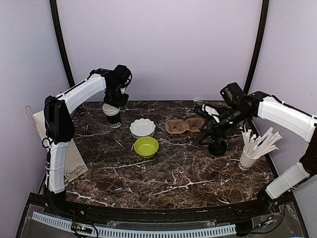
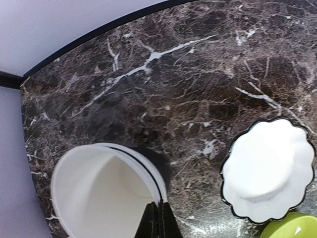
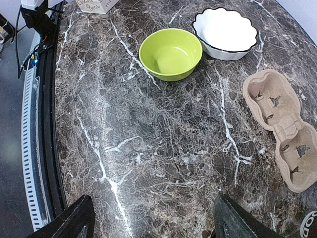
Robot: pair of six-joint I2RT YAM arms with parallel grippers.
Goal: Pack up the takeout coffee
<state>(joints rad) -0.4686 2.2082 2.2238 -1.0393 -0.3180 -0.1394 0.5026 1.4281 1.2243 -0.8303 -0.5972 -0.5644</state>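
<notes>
The takeout coffee [image 1: 218,147], a small black cup with white lettering, stands on the marble at the right. Only its edge [image 3: 309,225] shows in the right wrist view. My right gripper [image 1: 207,135] hangs open just left of it, with bare marble and nothing else between its fingers [image 3: 152,208]. A cardboard cup carrier [image 1: 184,125] [image 3: 282,129] lies behind it. At the back left, my left gripper [image 1: 113,106] [image 2: 160,203] is shut on the white rim of a lidless black cup [image 1: 113,118] [image 2: 99,198]. I cannot tell if that cup rests on the table.
A white scalloped bowl [image 1: 142,127] [image 2: 267,173] [image 3: 225,29] and a green bowl [image 1: 146,147] [image 3: 171,53] sit mid-table. A white cup of white sticks [image 1: 247,159] stands at the right edge. A paper bag [image 1: 74,163] leans at the left edge.
</notes>
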